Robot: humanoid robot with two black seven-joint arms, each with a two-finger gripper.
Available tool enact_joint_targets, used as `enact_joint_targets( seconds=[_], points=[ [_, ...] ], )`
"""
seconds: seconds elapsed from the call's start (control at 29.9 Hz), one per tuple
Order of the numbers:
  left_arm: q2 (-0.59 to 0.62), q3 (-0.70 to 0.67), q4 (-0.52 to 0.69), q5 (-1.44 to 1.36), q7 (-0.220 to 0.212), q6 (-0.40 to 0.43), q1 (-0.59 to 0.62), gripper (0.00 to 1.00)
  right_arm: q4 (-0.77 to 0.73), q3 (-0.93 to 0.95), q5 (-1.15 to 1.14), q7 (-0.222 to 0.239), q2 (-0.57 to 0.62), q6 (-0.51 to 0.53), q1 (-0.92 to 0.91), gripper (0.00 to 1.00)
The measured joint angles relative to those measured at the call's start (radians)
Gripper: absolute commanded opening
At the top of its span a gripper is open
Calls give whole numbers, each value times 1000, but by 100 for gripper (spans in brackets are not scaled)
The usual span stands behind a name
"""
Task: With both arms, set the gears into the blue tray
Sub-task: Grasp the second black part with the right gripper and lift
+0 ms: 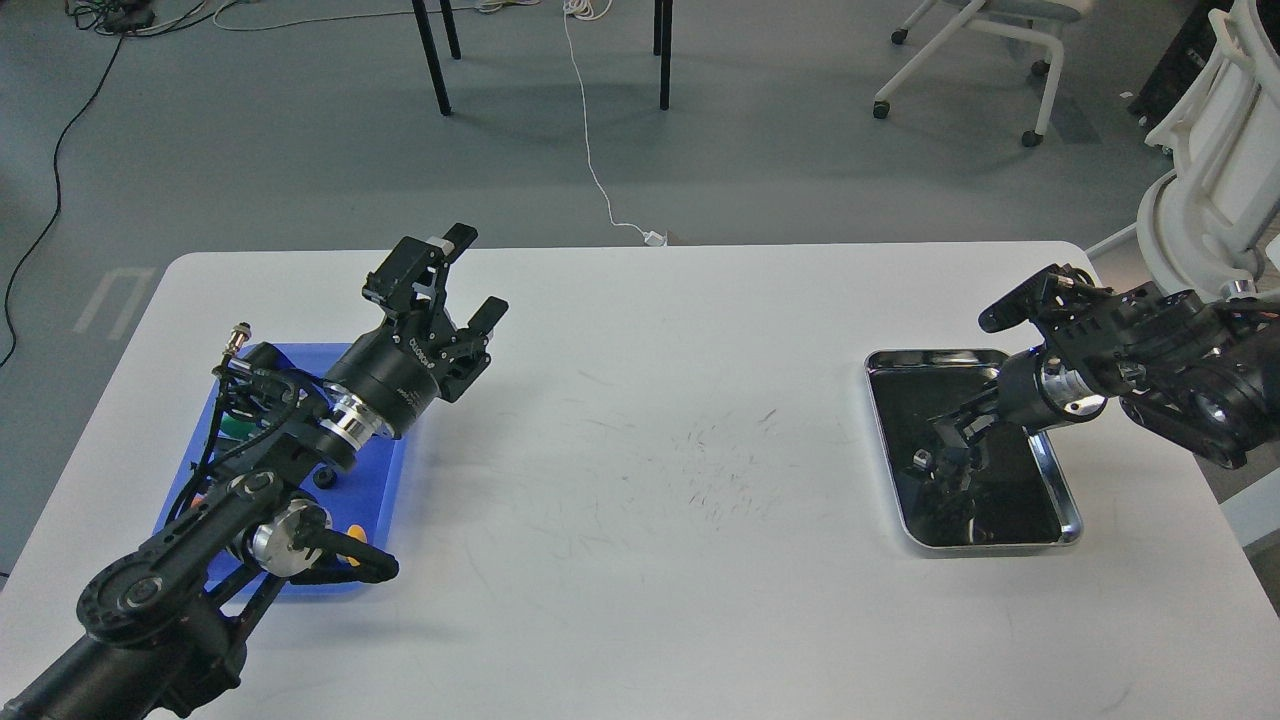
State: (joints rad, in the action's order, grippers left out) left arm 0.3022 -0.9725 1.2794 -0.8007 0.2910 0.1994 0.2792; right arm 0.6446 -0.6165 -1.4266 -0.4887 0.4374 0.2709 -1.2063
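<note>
The blue tray (pixel 385 480) lies at the table's left, mostly hidden under my left arm. A small black round piece (pixel 325 478), possibly a gear, rests on it beside the arm. My left gripper (pixel 472 272) hovers above the table just past the tray's far right corner, open and empty. My right gripper (pixel 948 442) reaches down into the silver tray (pixel 1068 500) at the right. Its dark fingers blend with the black lining, so their state is unclear. A tiny shiny silvery piece (pixel 921 460), perhaps a gear, sits by the fingertips.
Green (pixel 235 428) and orange (pixel 355 532) parts show on the blue tray around my arm. The white table (pixel 650 560) has scuff marks in the middle. Chairs and cables stand on the floor beyond the far edge.
</note>
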Motion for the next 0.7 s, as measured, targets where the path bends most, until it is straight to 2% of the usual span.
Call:
enact_joint_targets(
  seconds=[0.07, 0.13, 0.33, 0.47, 0.7],
  points=[
    [0, 1, 0, 0, 0, 0, 0, 98, 0, 0, 0, 0, 0, 0, 2, 42],
    [0, 1, 1, 0, 0, 0, 0, 98, 0, 0, 1, 0, 0, 0, 4, 34],
    [0, 1, 2, 0, -1, 0, -1, 98, 1, 2, 0, 0, 0, 0, 4, 21],
    [-3, 3, 2, 0, -2, 0, -1, 98, 2, 2, 0, 0, 0, 1, 3, 16],
    [-5, 3, 2, 0, -3, 0, -1, 98, 14, 4, 5, 1, 9, 2, -2, 16]
  ],
)
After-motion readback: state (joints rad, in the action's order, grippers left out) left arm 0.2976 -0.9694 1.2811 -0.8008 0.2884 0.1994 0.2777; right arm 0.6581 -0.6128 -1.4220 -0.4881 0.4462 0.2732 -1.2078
